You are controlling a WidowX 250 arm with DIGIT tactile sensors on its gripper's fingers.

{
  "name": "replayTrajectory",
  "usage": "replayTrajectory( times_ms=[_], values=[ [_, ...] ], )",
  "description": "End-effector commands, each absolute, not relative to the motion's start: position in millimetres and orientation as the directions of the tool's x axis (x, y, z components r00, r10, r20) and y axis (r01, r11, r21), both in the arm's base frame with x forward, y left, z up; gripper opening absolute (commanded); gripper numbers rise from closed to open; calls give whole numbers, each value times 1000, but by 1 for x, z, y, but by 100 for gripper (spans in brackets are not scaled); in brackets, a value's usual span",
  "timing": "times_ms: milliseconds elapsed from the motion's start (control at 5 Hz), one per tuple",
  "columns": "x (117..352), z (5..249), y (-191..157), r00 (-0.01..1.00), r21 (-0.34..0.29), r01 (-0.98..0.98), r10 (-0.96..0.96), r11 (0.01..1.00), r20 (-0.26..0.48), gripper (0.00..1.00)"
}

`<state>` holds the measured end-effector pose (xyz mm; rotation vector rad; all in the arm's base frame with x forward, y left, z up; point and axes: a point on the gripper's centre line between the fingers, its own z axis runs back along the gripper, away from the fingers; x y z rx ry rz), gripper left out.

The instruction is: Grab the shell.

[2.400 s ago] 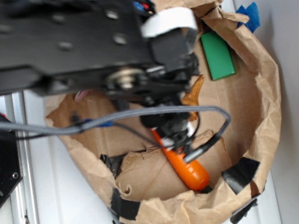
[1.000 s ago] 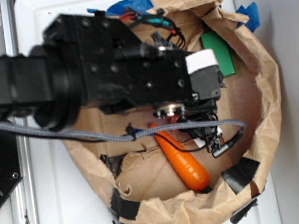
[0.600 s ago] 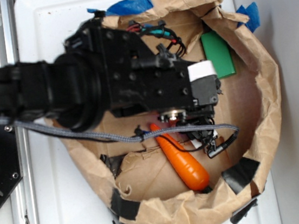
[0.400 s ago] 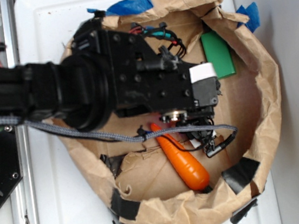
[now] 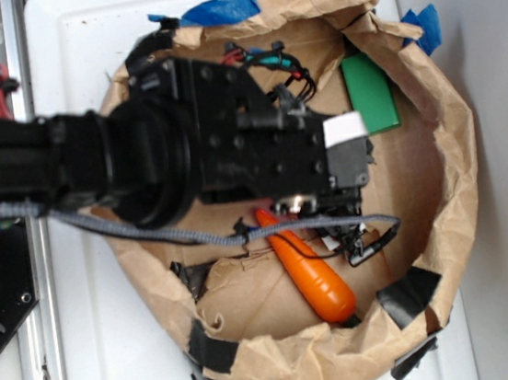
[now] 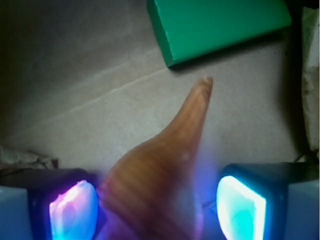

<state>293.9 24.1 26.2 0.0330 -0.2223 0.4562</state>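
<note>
Now shell (image 6: 160,170) between spread fingers of tool (image 6: 157,205), tip pointing away; not gripped.

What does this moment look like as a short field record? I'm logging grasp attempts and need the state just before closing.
target: shell, tip pointing at the green block, not touching it
gripper: open, one finger on each side of the shell's body
fingers: lit pads, a gap on the right side; left contact unclear
other items: carrot lying on the paper
container: paper bag
shell in exterior view: hidden under the arm
</note>
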Motion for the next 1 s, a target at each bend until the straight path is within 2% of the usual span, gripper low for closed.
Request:
replayTrajectory(
  times_ms=[0, 200, 400, 600, 800],
  values=[
    [293, 35, 20, 868, -30, -440, 433, 898, 243, 0],
    [292, 47, 22, 874, -33, -436, 432, 899, 224, 0],
    [288, 73, 25, 904, -76, -378, 385, 923, 187, 0],
    [274, 107, 24, 947, -99, -307, 314, 946, 64, 0],
    [253, 139, 20, 967, -110, -250, 253, 962, 18, 0]
  ],
)
